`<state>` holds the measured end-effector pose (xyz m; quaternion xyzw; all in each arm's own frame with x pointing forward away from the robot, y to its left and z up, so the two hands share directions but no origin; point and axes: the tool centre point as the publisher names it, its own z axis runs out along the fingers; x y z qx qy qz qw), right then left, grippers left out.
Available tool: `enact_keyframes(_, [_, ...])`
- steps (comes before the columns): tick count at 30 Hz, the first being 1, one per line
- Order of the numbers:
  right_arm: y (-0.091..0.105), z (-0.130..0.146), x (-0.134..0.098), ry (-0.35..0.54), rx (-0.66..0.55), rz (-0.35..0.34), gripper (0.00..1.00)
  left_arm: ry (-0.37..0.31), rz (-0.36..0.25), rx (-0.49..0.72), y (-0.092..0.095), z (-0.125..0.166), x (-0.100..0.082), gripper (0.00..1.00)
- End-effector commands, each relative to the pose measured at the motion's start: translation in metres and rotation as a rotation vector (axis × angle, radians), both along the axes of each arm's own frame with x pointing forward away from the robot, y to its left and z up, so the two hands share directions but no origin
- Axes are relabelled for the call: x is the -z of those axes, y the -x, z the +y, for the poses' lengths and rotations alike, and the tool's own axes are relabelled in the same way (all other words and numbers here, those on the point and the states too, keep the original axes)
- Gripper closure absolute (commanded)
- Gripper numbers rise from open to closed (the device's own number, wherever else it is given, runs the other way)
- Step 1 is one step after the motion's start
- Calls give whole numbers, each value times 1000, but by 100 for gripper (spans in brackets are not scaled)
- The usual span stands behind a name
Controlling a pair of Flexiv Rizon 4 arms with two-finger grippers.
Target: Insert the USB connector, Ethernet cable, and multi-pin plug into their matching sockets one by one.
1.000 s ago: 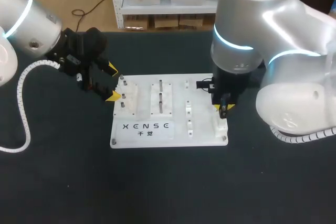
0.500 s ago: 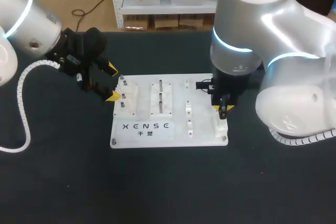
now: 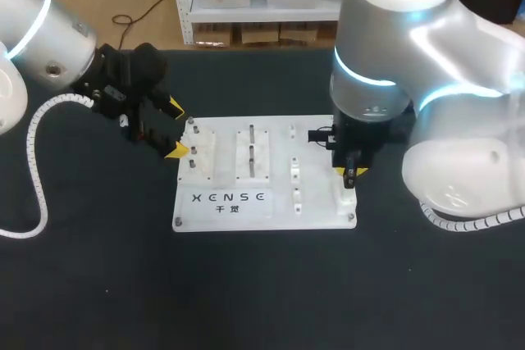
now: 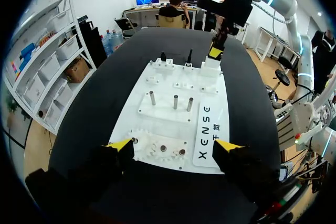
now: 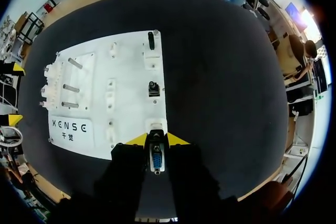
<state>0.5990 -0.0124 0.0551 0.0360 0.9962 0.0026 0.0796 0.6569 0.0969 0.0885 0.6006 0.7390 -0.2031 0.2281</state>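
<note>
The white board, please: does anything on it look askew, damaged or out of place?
Nothing stands out. The white board lies flat on the table, its pegs upright. The right gripper holds the multi-pin plug in line with the corner socket; the left gripper is open at the board's other end.

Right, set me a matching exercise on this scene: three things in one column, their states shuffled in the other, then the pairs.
Things
1. left pincer with yellow tips
2. silver multi-pin plug with blue face
3. flat white plastic board

States
a. lies flat on the dark table
b. gripped in the right pincer
c. open and empty, at the board's edge

Pairs: 1-c, 2-b, 3-a
</note>
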Motion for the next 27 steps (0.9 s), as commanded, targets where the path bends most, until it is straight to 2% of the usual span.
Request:
enact_keyframes(1, [-5,1,24,6,14,18,100,0,-1,0,0,0,0,0])
enact_keyframes(12, [-11,3,49,12,6,78,100,0,-1,0,0,0,0,0])
enact_keyframes(17, [-12,3,43,6,-4,69,100,0,-1,0,0,0,0,0])
enact_keyframes(18, [-14,2,39,5,-2,65,96,0,-1,0,0,0,0,0])
enact_keyframes(20, [-17,1,28,-4,-4,32,51,0,-1,0,0,0,0,0])
enact_keyframes(21, [-19,1,23,-5,-3,20,0,0,-1,0,0,0,0,0])
enact_keyframes(27, [-32,-5,-3,-24,-18,-48,0,0,-1,0,0,0,0,0])
